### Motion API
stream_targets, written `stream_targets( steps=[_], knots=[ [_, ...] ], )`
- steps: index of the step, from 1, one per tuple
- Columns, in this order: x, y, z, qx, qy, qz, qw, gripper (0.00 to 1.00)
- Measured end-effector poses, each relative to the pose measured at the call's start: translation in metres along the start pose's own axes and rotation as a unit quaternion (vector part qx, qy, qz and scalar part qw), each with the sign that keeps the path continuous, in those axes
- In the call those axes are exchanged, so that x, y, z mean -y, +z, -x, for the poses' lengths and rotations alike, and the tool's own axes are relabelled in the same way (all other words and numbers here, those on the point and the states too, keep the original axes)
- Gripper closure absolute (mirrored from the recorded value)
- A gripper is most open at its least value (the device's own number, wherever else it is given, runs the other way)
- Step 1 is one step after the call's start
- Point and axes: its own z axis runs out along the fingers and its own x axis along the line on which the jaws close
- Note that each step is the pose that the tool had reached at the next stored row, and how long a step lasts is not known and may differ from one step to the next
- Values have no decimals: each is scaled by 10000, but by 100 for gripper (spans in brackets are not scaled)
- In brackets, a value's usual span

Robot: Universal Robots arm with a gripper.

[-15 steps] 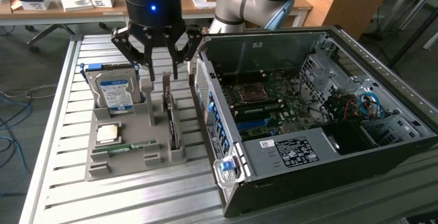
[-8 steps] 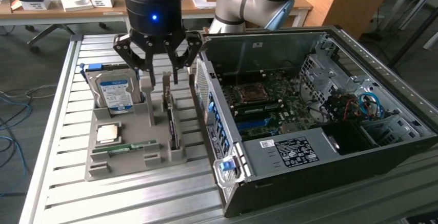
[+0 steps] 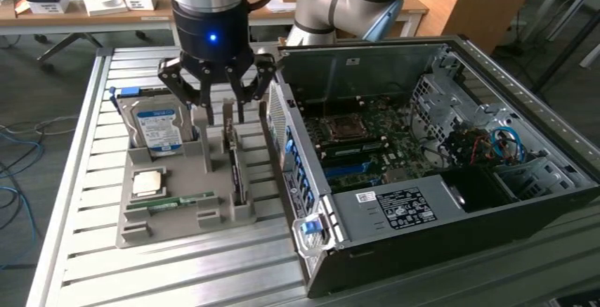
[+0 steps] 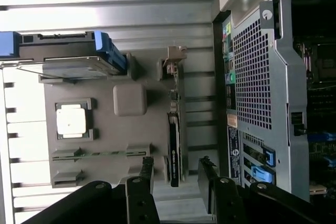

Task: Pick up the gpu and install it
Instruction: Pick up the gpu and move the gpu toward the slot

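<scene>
Edge upward, the gpu stands in a narrow slot of the grey tray, below the pincer and not lifted. We see the pincer released, its jaws spread wide and grasping nothing. It hangs above the tray, and in the wrist view the card's dark end shows in the gap between the two fingers, with neither one touching it. A pale metal bracket caps the card's other end, the end nearest the hard drive. That drive, with its blue-and-white label, stands upright in the tray to the pincer's side, toward the exterior view's left. Further along the same side of the card lie a square processor chip and a thin green memory stick, each in its own recess. On the pincer's other side, just beside the tray, the computer case lies open, its motherboard facing up. Tray and case both rest on a slatted metal tabletop.
</scene>
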Motion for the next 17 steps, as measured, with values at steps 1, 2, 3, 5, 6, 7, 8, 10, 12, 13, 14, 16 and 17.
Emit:
stream_targets(
  steps=[1, 2, 3, 5, 6, 7, 8, 10, 12, 13, 14, 16, 17],
  knots=[
    [1, 19, -1, 0, 0, 0, 10000, 53],
    [2, 37, -1, 0, 0, 0, 10000, 53],
    [3, 55, -2, 0, 0, 0, 10000, 53],
    [5, 91, -3, 0, 0, 0, 10000, 53],
    [6, 109, -4, 0, 0, 0, 10000, 53],
    [7, 127, -4, 0, 0, 0, 10000, 53],
    [8, 145, -5, 0, 0, 0, 10000, 53],
    [9, 182, -6, 0, 0, 0, 10000, 53],
    [11, 218, -7, 0, 0, 0, 10000, 53],
    [12, 236, -8, 0, 0, -1, 10000, 53],
    [13, 254, -9, -1, 0, 0, 10000, 53],
    [15, 291, -10, -1, 0, 0, 10000, 53],
    [16, 309, -11, 0, 0, -1, 10000, 53]
  ],
)
